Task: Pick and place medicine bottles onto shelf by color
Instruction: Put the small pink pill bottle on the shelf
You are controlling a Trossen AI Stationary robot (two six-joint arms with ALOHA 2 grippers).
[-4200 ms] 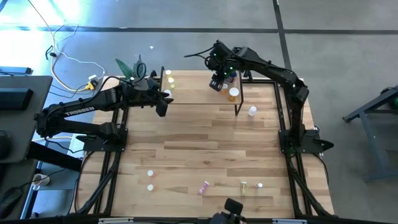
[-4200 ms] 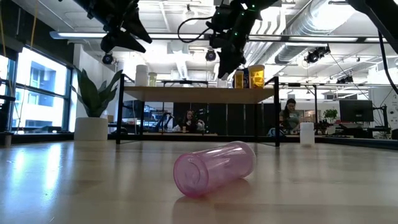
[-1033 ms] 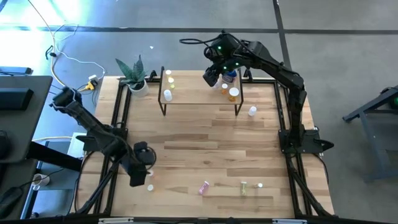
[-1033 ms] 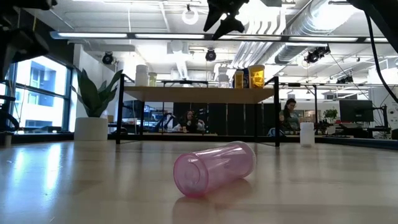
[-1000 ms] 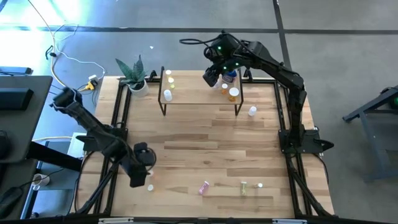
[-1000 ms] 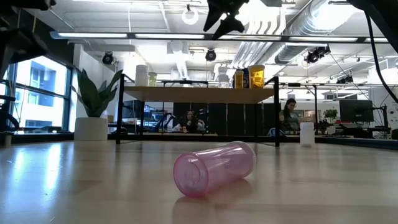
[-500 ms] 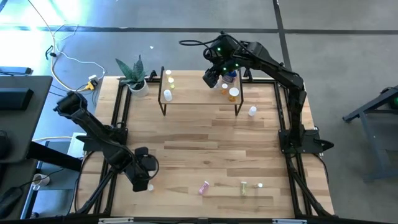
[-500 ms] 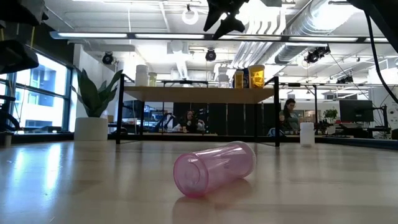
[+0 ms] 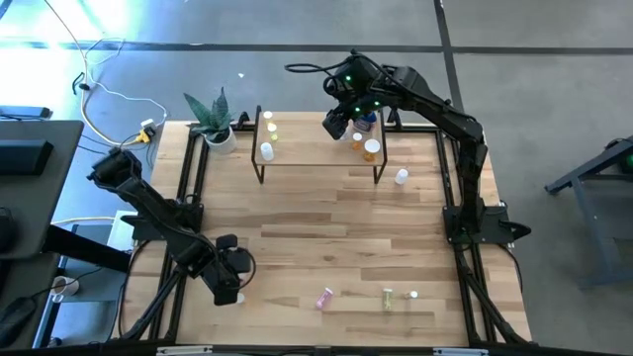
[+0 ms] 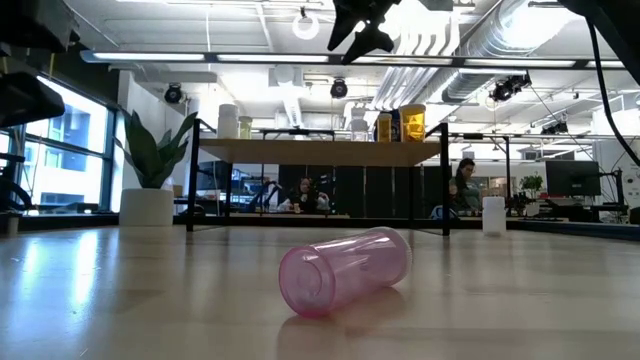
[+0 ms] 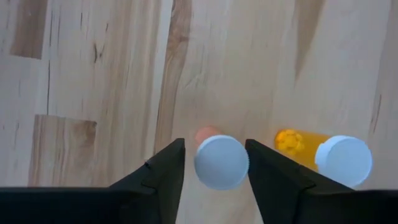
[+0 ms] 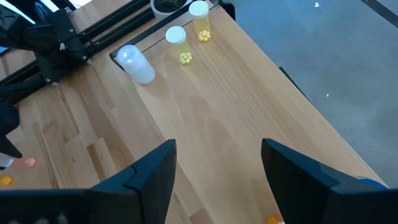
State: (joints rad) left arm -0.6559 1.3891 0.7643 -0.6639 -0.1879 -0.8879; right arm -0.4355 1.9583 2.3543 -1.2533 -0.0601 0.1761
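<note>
I can't read any text from here. The bottles on the shelf (image 10: 320, 152) in the middle of the low view carry labels, but they are too small to make out. No brand or number shows on either arm, and the wrist views show bare wood and pill bottles with plain white caps.

Both arms are showing a dark, almost black finish, with rounded joint housings and slim links between them. The left arm (image 9: 148, 213) is ending in a blocky black gripper (image 9: 226, 282) whose two fingers (image 11: 158, 180) are looking like flat, angular black wedges. The right arm (image 9: 435, 109) is carrying small green lights near the wrist, and a thin black cable (image 9: 307, 67) is looping out from it. Its gripper (image 9: 336, 124) is also having broad, matte black fingers (image 12: 146, 177).
</note>
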